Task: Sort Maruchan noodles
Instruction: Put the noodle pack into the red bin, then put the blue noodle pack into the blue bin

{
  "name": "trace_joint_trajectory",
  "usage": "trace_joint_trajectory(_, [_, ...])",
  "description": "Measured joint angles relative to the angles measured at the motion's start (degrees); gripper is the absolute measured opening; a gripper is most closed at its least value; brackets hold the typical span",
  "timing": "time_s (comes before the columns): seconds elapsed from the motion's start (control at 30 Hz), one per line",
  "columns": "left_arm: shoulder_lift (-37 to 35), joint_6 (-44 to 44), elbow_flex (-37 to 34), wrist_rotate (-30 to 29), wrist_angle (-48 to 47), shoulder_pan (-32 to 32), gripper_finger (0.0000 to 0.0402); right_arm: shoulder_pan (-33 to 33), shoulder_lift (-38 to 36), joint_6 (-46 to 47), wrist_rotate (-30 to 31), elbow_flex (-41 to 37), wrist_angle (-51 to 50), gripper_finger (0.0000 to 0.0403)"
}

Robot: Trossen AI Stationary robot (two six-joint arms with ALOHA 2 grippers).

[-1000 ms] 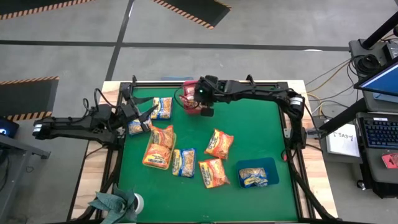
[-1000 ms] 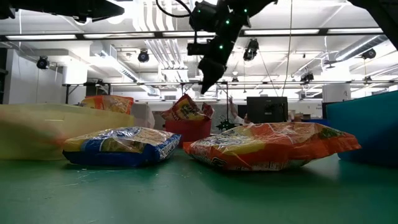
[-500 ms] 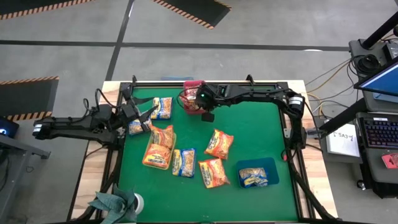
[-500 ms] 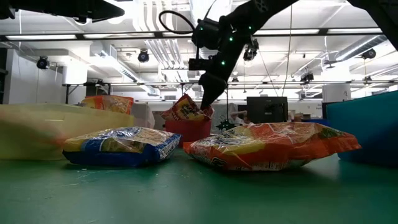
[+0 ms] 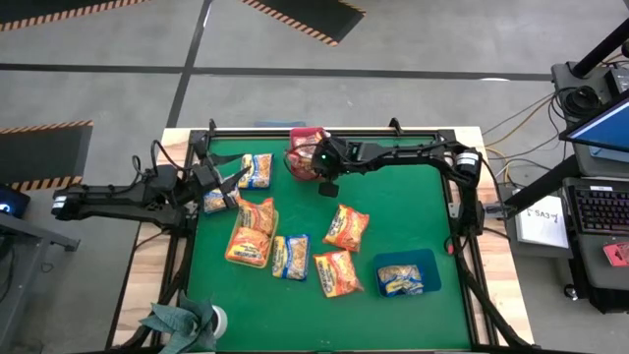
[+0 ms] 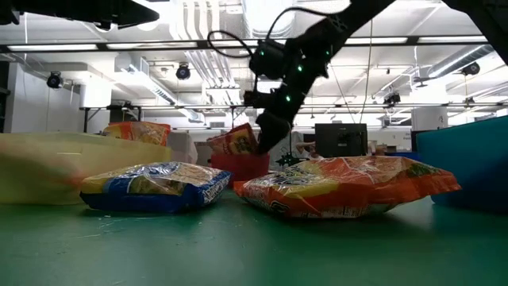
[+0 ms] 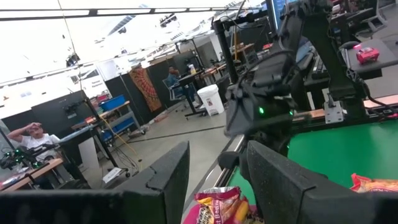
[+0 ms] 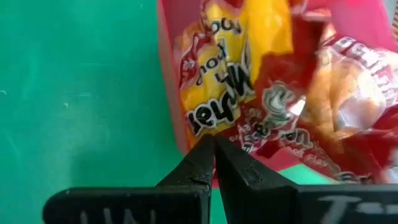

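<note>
The red tray (image 5: pixel 303 157) stands at the table's far edge with red-wrapped noodle packets (image 8: pixel 292 93) in it; one packet (image 6: pixel 236 141) sticks up above its rim. My right gripper (image 5: pixel 328 186) (image 8: pixel 215 149) is shut, and its tips are at the tray's right wall, by the near corner. Orange packets (image 5: pixel 346 226) (image 5: pixel 336 272) (image 5: pixel 253 231) and blue-and-yellow packets (image 5: pixel 292 256) (image 5: pixel 257 169) (image 5: pixel 218 200) lie flat on the green mat. My left gripper (image 5: pixel 236 178) (image 7: pixel 214 180) is open, above the mat's left edge, holding nothing. My right gripper's shut tips (image 8: pixel 205 155) stand against the red tray's right wall, slanting down from the table's right side. I cannot tell whether they touch the wall or the packet just behind it.
A blue tray (image 5: pixel 425 264) near the right edge holds one blue-and-yellow packet (image 5: pixel 401 279). A yellowish tray (image 6: pixel 40 167) with an orange packet (image 6: pixel 139 131) shows left in the low view. A plant (image 5: pixel 182 323) and tape roll (image 5: pixel 222 319) sit at the near-left corner.
My right gripper has come down and a little toward the table's near edge, from over the red tray to its right wall, by the near corner. The packet sticking out of the tray has shifted slightly. My left arm has kept still.
</note>
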Motion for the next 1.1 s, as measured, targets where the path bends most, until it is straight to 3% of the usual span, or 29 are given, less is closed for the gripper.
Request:
trace_joint_trajectory(0.27, [0.0, 0.0, 0.0, 0.0, 0.1, 0.0, 0.0146, -0.1, -0.2, -0.5, 0.3, -3.1, 3.0, 0.0008])
trace_joint_trajectory(0.63, [1.2, -0.9, 0.0, 0.0, 0.1, 0.0, 0.0146, 1.3, -7.9, 2.8, -0.3, 3.3, -10.0, 0.0008])
trace_joint_trajectory(0.87, [5.0, -3.5, 0.0, 0.0, 0.1, 0.0, 0.0146, 5.1, -14.6, 11.0, -11.9, 0.1, -16.0, 0.0008])
trace_joint_trajectory(1.1, [9.8, -7.9, 0.6, -0.1, -1.4, 0.2, 0.0145, 11.9, -17.8, 16.2, -13.0, -7.5, -16.1, 0.0008])
